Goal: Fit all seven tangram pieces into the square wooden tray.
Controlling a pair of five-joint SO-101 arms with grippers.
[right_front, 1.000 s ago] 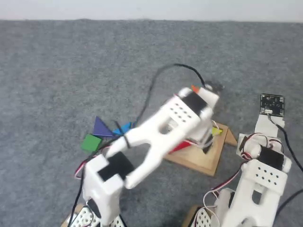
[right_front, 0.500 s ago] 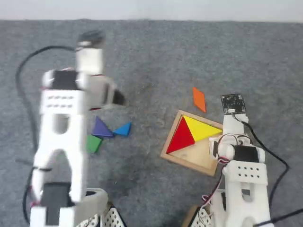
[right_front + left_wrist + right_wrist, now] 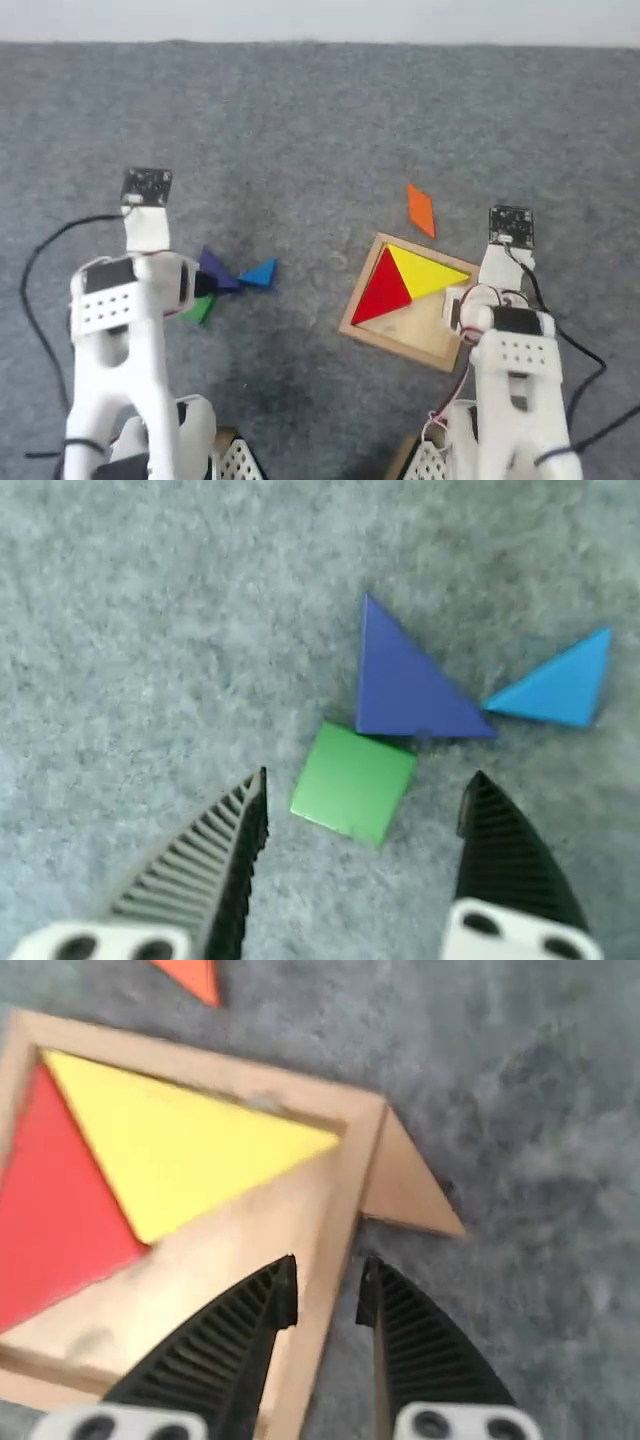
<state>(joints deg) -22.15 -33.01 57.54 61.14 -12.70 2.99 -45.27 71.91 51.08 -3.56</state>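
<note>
The square wooden tray (image 3: pixel 400 338) holds a red triangle (image 3: pixel 382 290) and a yellow triangle (image 3: pixel 427 272). An orange parallelogram (image 3: pixel 421 210) lies on the carpet beyond it. At the left, a green square (image 3: pixel 353 781), a purple triangle (image 3: pixel 405 685) and a blue triangle (image 3: pixel 560 685) sit close together. My left gripper (image 3: pixel 367 785) is open above the green square, one finger on each side of it. My right gripper (image 3: pixel 327 1268) hovers over the tray's rim (image 3: pixel 335 1220), its jaws a narrow gap apart with nothing held. A wood-coloured triangle (image 3: pixel 405 1190) lies just outside that corner.
Grey carpet covers the whole table. A wide bare stretch lies between the left pieces and the tray, and more beyond them. The right arm's body (image 3: pixel 510 350) stands over the tray's right side.
The left arm swung from over the tray far to the left and came down over the green square. The right arm shifted towards the tray's right edge.
</note>
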